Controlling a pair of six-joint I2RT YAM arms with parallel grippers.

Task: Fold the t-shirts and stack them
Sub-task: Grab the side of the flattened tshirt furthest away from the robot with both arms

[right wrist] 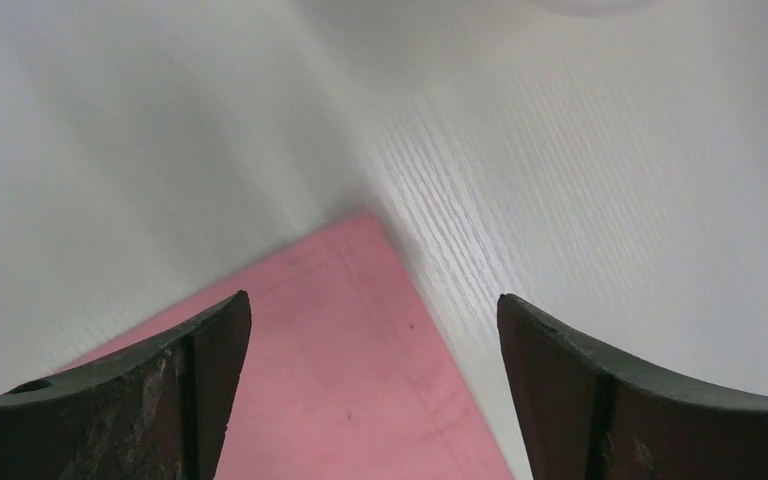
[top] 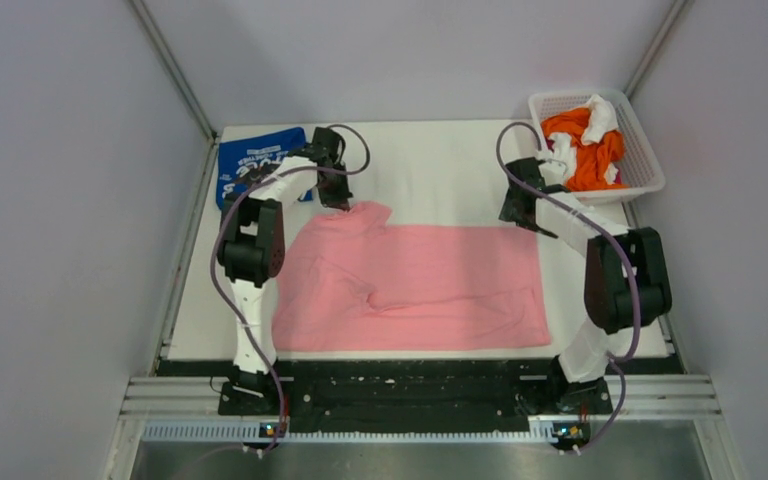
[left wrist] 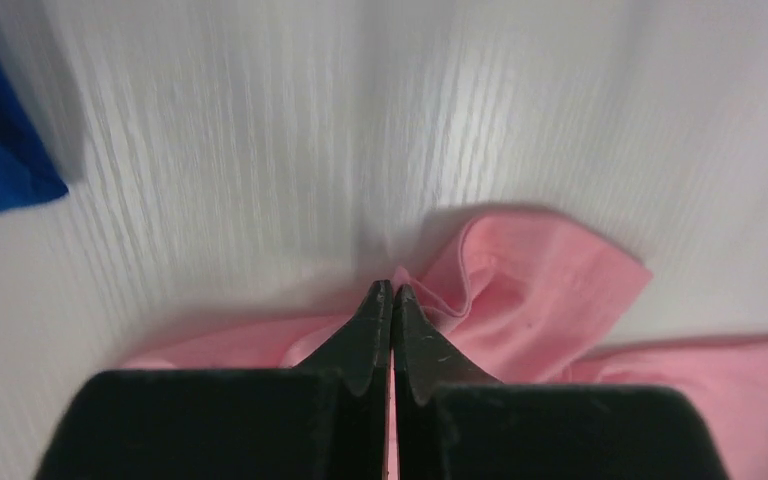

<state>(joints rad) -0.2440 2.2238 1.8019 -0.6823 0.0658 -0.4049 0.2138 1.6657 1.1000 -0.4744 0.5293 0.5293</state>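
The left pincer (left wrist: pixel 392 288) pinches pink t-shirt (top: pixel 430 280); right pincer (right wrist: pixel 372 298) gapes wide (basket (top: pixel 640 150) beside).

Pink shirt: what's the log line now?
pink t-shirt: spread | left tool: shut on far-left corner | right tool: open above far-right corner | blue t-shirt: far left

pink t-shirt (left wrist: pixel 550 290): soft matt cloth, creased at the left jaws. table (right wrist: pixel 580 180): white, matt, fine wood-grain ridges beyond the right jaws. right gripper (right wrist: pixel 372 297) fingers (right wrist: pixel 175 400): black, matt, scuffed.
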